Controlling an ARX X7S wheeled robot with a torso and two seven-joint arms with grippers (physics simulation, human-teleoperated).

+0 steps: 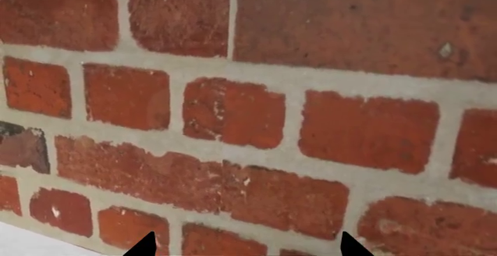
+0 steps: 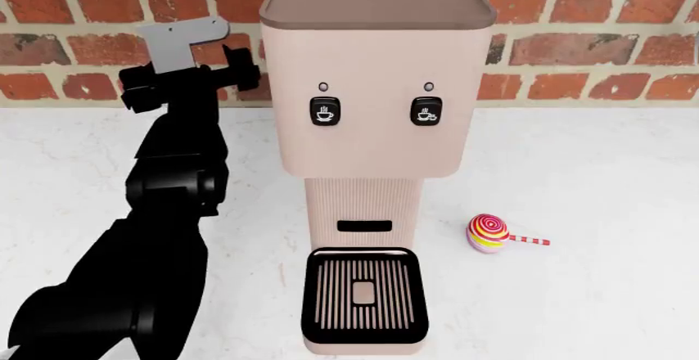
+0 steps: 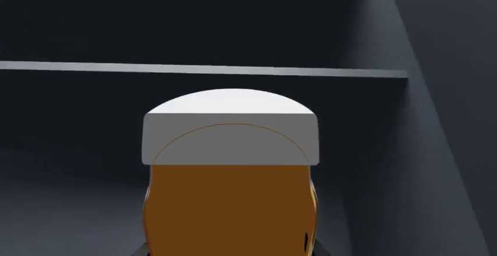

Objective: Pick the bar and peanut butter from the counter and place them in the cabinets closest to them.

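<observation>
- The head view looks down on a white counter (image 2: 611, 180) backed by a red brick wall (image 2: 590, 49). A tall beige coffee machine (image 2: 372, 131) stands in the middle, with a swirled lollipop (image 2: 489, 233) lying just to one side of it.
- The left arm (image 2: 164, 213) reaches up toward the wall. Its camera sees only bricks and two dark fingertips (image 1: 144, 245) set apart, with nothing between them, so the left gripper (image 1: 247, 250) looks open and empty.
- The right gripper is not visible in the head view. Its own camera is filled by the peanut butter (image 3: 230, 186), a tan jar with a white lid, very close, against a dark cabinet interior with a shelf (image 3: 202, 68) behind.
- The fingers barely show, so I cannot tell whether the jar is gripped or released.
- Judgement: the jar is at or inside its cabinet, nearly placed. The bar appears nowhere, so that half seems left to do.
</observation>
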